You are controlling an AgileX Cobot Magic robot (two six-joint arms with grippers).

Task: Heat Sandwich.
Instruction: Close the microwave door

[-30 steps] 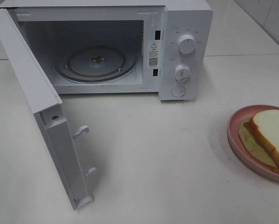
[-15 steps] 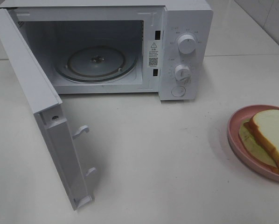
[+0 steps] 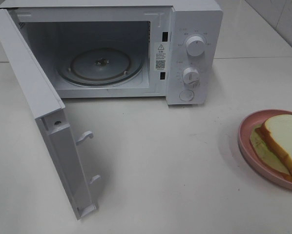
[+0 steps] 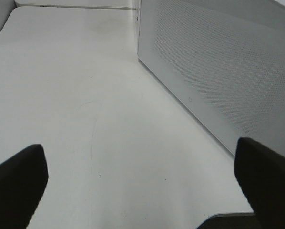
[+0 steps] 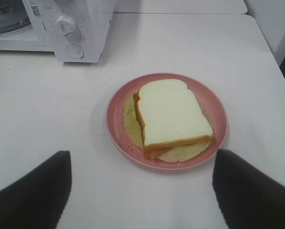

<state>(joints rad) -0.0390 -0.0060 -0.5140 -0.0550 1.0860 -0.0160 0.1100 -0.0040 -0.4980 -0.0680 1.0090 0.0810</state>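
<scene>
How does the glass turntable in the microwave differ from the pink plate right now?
The glass turntable is clear and bare; the pink plate is opaque and carries the sandwich. The turntable sits inside the open microwave; the plate rests on the table, right of the microwave. Both are round and lie flat.

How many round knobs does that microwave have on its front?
2 knobs, stacked on the control panel: upper knob, lower knob. Beneath sits a round button.

We see the left gripper (image 4: 142, 183) with fingers (image 4: 16, 183) spread wide over the bare white table (image 4: 76, 95); the perforated microwave door (image 4: 218, 71) stands beside it.
</scene>
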